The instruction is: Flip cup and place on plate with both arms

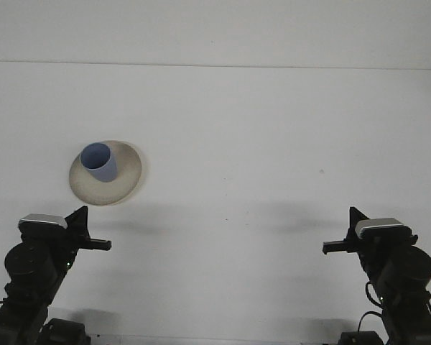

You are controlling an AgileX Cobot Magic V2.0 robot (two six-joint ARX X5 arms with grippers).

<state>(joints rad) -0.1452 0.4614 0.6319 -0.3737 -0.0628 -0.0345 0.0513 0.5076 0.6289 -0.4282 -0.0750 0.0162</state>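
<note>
Cup, blue, standing upright with its mouth up on the cream plate, which we find toward the left edge of the white table. We see the left gripper near the front-left corner, fingers brought together and empty, just short of the plate. The right gripper, near the front-right corner, is likewise closed and empty.

Both arm bases run off the bottom edge; the cup perhaps hides some plate.
</note>
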